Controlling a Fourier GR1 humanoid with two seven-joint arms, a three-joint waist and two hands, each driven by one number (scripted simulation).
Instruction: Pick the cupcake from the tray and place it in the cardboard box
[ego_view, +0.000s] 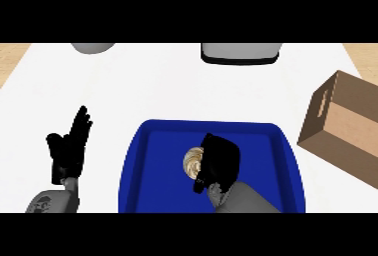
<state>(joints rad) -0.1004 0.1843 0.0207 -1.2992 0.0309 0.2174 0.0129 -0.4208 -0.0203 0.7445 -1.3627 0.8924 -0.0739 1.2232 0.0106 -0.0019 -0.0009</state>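
Observation:
A blue tray lies on the white counter at the lower middle. Inside it sits the cupcake, cream-swirled on top, with only its left part showing. My right hand covers its right side, fingers curled down around it. The cardboard box stands tilted at the right edge, a slot handle in its left face. My left hand rests open left of the tray, fingers pointing up.
A grey round object sits at the far left edge of the counter. A grey appliance with a dark base stands at the back middle. Wooden floor shows beyond the counter's corners.

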